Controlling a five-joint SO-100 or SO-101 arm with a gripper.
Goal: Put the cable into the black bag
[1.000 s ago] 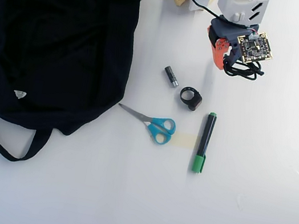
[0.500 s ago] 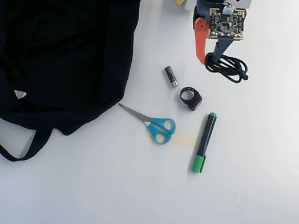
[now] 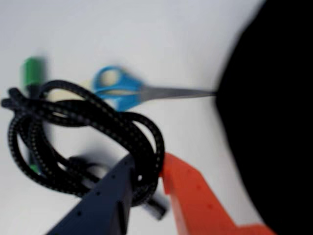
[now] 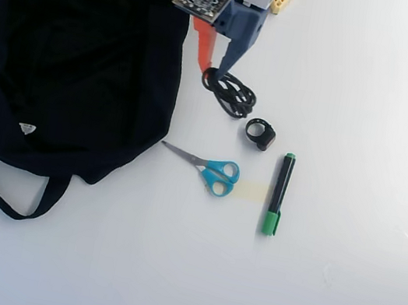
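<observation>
Since the last look the arm has swung across toward the bag side of the overhead view, and the cable (image 4: 230,92) has come with it, so now it hangs just off the edge of the black bag (image 4: 78,59) and sits over the spot where the small battery lay. I'm holding it with the claw (image 4: 213,67) clenched on several strands of the coil; in the wrist view the orange finger (image 3: 195,200) and the dark blue finger (image 3: 105,200) pinch only the near rim of the loops, and the rest of the cable (image 3: 83,137) dangles loose out to the side. That's my worry: a thin edge grip on a floppy coil. If I swing fast, I reckon the loops could slide out of the pinch or unwind, and the trailing part could drop on the counter (image 4: 338,287) short of the bag. I also can't make out an open mouth on the black bag (image 3: 274,122) from here; if I release over closed fabric, the cable would simply lie on top. The scissors (image 4: 209,168), the black ring gadget (image 4: 260,133) and the green marker (image 4: 278,193) sit close beneath the dangling loops, so a low pass may drag one along.
</observation>
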